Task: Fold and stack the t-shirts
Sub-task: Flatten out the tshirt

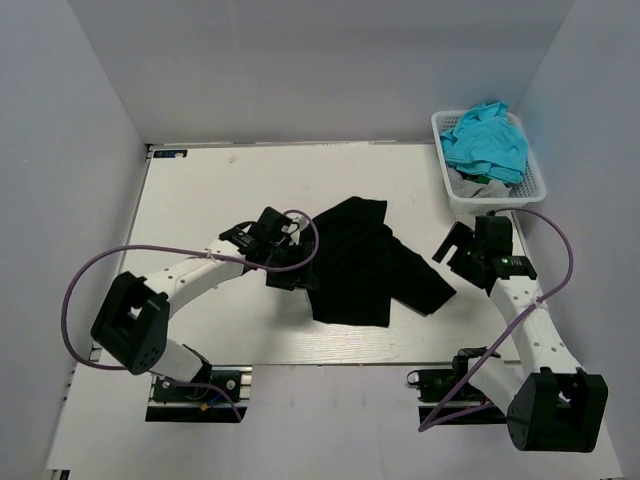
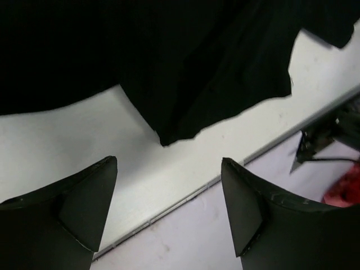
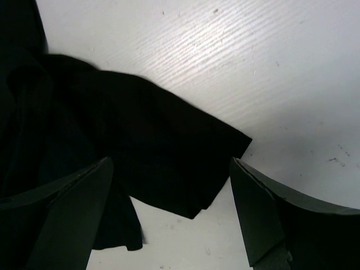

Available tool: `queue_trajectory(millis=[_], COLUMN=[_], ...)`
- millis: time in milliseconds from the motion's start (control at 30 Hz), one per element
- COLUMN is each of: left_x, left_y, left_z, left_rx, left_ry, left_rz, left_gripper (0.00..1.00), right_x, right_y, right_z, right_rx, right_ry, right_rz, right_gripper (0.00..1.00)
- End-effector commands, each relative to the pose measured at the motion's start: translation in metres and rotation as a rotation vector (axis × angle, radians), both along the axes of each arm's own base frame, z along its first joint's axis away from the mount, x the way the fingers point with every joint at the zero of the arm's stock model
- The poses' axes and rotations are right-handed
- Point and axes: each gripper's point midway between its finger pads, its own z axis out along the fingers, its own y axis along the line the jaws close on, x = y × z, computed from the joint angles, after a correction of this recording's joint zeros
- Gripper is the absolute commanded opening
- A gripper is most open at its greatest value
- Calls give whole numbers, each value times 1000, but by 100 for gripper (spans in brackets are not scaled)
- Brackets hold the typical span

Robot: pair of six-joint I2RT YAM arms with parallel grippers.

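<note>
T-shirt [image 1: 360, 265]: plain black, no print. Table [image 1: 200, 200]: white, faint grain. Basket [image 1: 537, 182]: white lattice, holding turquoise cloth [image 1: 487, 140]. Arm cables [image 1: 67, 300]: purple.

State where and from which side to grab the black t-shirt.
Grip the sleeve of the black t-shirt that juts toward the right end effector. Come in from the robot's right: that flap lies flat on the table, its hem edge free, probably easiest to pinch.

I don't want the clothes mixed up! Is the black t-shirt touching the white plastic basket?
Apart. The top view shows bare white table between the soft black cloth t-shirt and the white plastic lattice basket.
</note>
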Motion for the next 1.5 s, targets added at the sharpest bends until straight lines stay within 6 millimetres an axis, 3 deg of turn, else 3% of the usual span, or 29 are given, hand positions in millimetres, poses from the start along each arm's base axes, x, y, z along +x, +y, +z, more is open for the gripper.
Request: queue_trajectory(millis=[0,200,333,433,467,567,767,1000,1100,1200,1267,1333,1367,1433,1467], left_x=[25,29,29,40,42,48,53,50,48,48,49,54,60,73,79], left_y=[-11,-28,-21,-18,-18,-18,-21,-23,-26,-29,-30,-27,-23,-13,-12], left_z=[9,-12,-31,-27,-21,-7,31,46,50,59,71,79,93,114,134], left_rx=[34,98,217,254,250,235,141,98,76,35,6,-7,-23,-7,-31], left_ry=[-85,-103,-65,-90,-97,-129,-210,-227,-219,-236,-263,-287,-322,-403,-447], left_rz=[38,-20,-14,39,56,103,156,150,147,150,154,186,210,277,299], left_gripper=[84,81,62,40,25,0,0,0,0,0,0,0,0,0,0], right_x=[-16,-28,-26,-27,-28,-29,-32,-18,-18,-25,-32,-37,-36,-23,-10], right_y=[11,1,2,8,9,9,-6,26,27,14,2,-2,-6,-7,-8], right_z=[-8,-26,-25,-30,-31,-36,-51,-65,-75,-92,-98,-105,-104,-90,-74], right_rx=[51,6,14,35,39,38,-39,32,-8,-89,-138,-155,-172,-181,-183], right_ry=[29,92,88,85,88,94,131,171,233,316,363,416,412,362,306], right_rz=[40,16,9,47,50,44,-1,115,122,63,-10,-46,-65,-81,-88], right_gripper=[90,90,90,90,90,90,84,79,74,66,49,17,0,0,0])
